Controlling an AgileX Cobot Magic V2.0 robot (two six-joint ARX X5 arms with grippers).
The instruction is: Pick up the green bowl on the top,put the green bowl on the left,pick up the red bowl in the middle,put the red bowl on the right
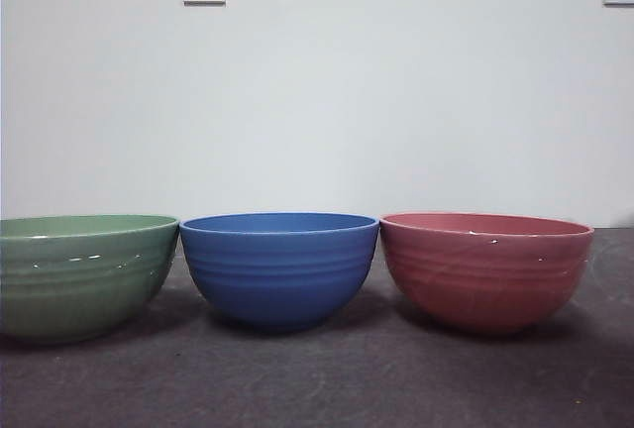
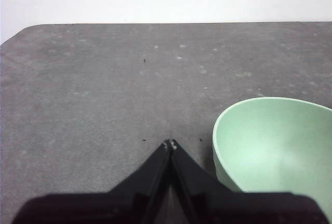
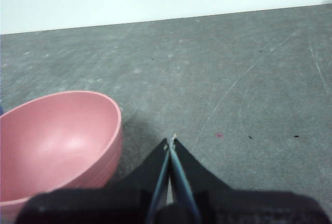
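Front view: the green bowl (image 1: 84,274) is seen standing upright at the left end of the row, the blue bowl (image 1: 279,267) in the middle and the red bowl (image 1: 485,269) at the right, each just beside its neighbour on the dark table (image 1: 317,378). Both placements are judged complete, with no step left in hand. The left gripper (image 2: 170,144) is held beside the green bowl and the right gripper (image 3: 170,140) beside the red one, jaws pressed together and empty, so nothing more than staying clear of the bowls is called for.
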